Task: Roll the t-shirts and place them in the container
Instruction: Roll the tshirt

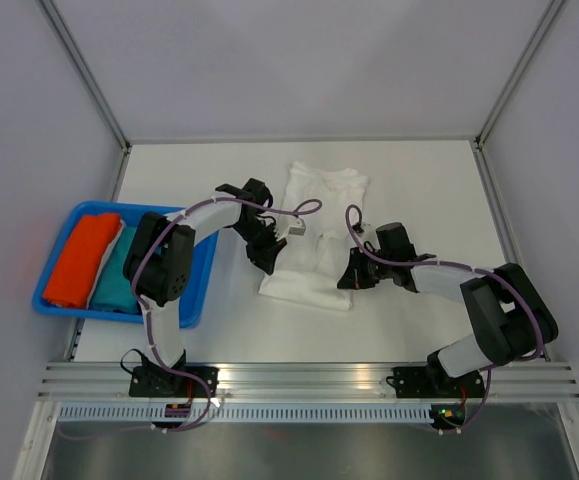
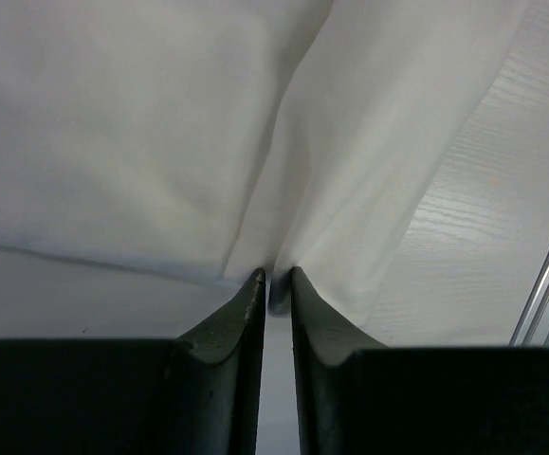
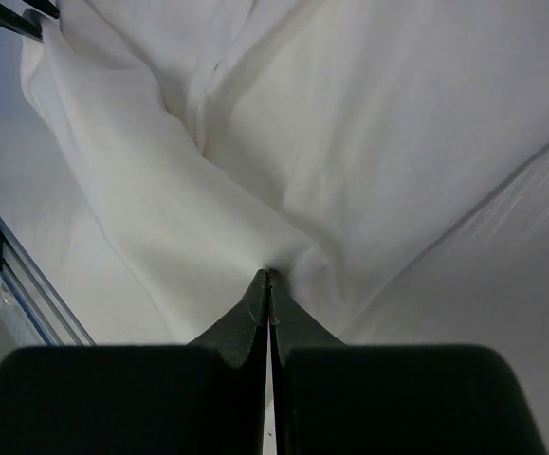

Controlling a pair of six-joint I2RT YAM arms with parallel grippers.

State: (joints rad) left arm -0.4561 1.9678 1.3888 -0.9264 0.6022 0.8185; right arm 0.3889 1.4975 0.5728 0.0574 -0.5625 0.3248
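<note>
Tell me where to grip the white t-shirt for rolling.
The t-shirt lies as a narrow strip, hem at the near end, so probably take its side edges near the hem, one gripper from each side. The left gripper and right gripper pinch fabric there.

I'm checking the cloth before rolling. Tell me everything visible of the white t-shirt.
The white t-shirt looks like plain, soft cotton, apparently folded into a long strip lying on the table, one end toward the arms. Near that end the left gripper and right gripper each pinch a side edge, creases fanning from both grips.
</note>
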